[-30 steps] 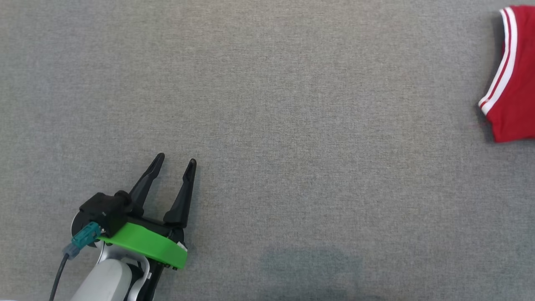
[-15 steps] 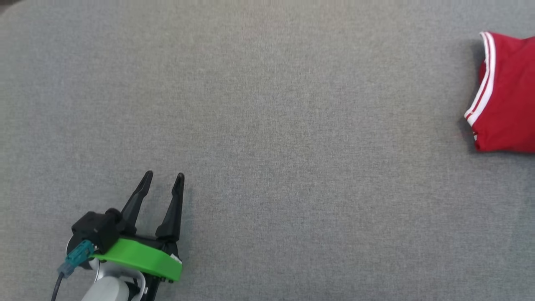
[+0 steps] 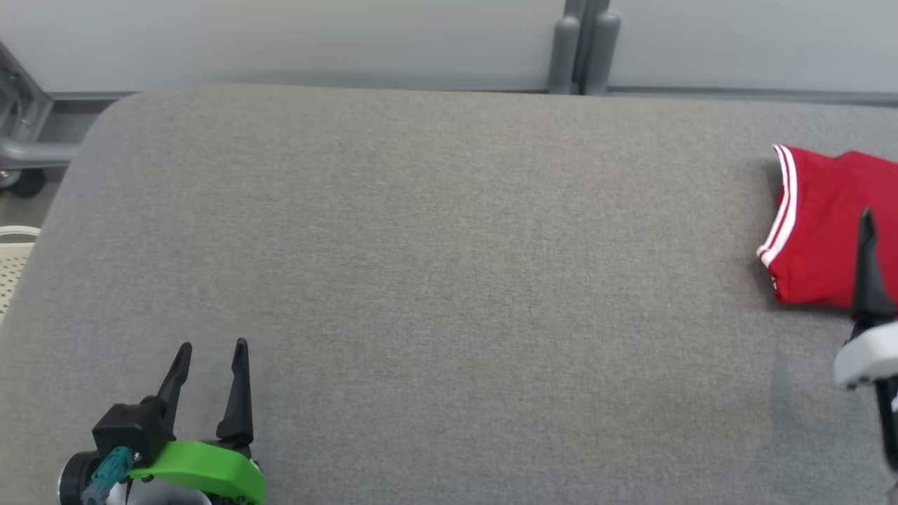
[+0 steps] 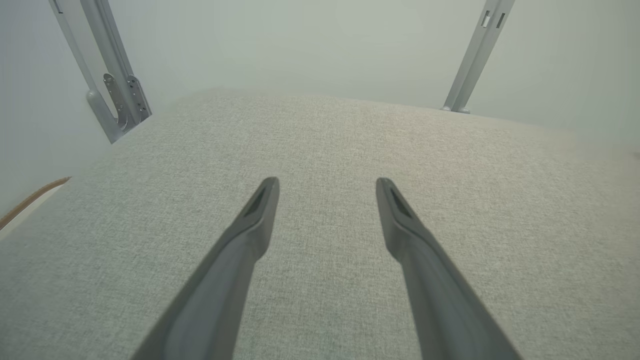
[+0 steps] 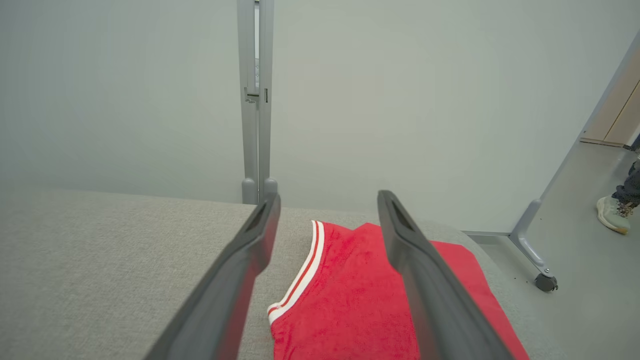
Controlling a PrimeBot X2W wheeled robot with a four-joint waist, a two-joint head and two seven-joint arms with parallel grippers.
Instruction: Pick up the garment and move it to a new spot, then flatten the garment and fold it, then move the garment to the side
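Note:
The garment (image 3: 817, 231) is red with white-striped trim and lies folded at the far right of the grey padded table (image 3: 449, 245). In the right wrist view the garment (image 5: 350, 300) sits just below and ahead of my right gripper (image 5: 327, 200), whose fingers are spread open and hold nothing. One dark finger (image 3: 870, 280) of that gripper crosses the garment's right part in the head view. My left gripper (image 3: 212, 347) stands open and empty at the table's near left, far from the garment. The left wrist view shows that left gripper (image 4: 327, 182) over bare fabric.
Grey partition posts (image 3: 582, 49) rise behind the table's far edge. A wheeled metal frame (image 3: 21, 154) and a white perforated object (image 3: 10, 259) stand off the table's left end. A person's foot (image 5: 612, 212) and a caster (image 5: 545, 282) are on the floor to the right.
The head camera has tilted up, so the table's far edge and the wall now show. A finger of my right gripper has come into view by the garment. The left gripper stays open.

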